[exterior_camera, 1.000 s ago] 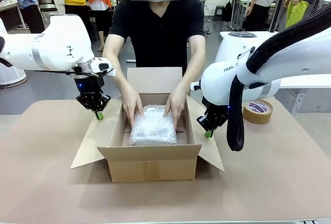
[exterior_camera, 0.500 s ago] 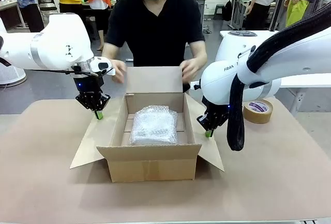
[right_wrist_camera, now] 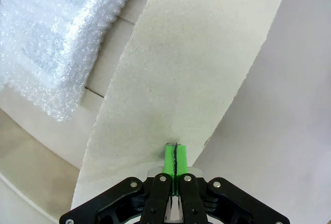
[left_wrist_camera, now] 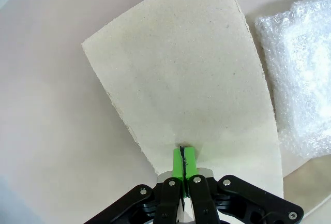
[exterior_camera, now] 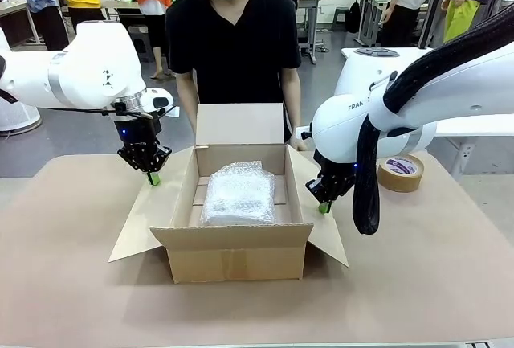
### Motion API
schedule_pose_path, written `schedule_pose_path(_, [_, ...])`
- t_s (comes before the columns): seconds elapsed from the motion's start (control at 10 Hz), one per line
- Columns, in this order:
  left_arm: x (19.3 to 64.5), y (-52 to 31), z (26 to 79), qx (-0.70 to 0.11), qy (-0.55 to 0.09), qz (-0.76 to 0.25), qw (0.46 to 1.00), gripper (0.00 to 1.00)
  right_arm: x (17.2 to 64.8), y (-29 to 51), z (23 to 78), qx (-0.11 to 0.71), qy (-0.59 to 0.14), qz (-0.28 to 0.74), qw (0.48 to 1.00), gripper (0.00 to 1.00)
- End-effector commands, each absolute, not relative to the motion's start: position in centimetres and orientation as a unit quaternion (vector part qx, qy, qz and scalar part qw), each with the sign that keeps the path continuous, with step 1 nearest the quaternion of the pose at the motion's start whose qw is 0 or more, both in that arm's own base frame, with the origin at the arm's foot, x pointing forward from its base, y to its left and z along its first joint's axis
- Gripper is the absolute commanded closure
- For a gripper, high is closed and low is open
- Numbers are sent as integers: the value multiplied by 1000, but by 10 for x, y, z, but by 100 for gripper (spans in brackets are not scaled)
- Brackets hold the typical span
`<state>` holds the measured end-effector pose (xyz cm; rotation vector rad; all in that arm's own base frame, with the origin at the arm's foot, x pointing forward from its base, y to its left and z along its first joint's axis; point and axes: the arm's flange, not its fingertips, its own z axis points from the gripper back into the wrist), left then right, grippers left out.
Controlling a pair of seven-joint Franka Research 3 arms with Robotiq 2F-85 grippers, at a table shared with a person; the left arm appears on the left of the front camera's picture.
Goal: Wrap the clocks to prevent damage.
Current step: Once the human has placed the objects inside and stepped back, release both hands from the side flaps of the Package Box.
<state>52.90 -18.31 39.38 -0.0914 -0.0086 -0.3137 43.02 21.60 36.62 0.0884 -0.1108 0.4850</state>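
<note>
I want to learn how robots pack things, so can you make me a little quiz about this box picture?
1. True or false: the bubble-wrapped bundle lies inside the cardboard box.
2. What is the left gripper shut on? A scissors; B the box's left flap; C a sleeve.
3. Fill in: the tape roll sits on the table on the robot's ____ side.
Key: 1 true; 2 B; 3 right.
</note>
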Motion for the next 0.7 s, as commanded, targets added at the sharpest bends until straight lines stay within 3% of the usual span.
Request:
schedule_pose_path(0.0, [528,-183,393,-46,-1,-158,986,100,429,216,365,43,-53,240,968,99])
schedule_pose_path(0.4, [529,-183,394,-45,-4,-156,987,100,430,216,366,44,-55,240,968,99])
schedule_pose_path(0.6, [514,-175,474,-15,-12,-309,951,100,417,190,430,11,-93,348,933,99])
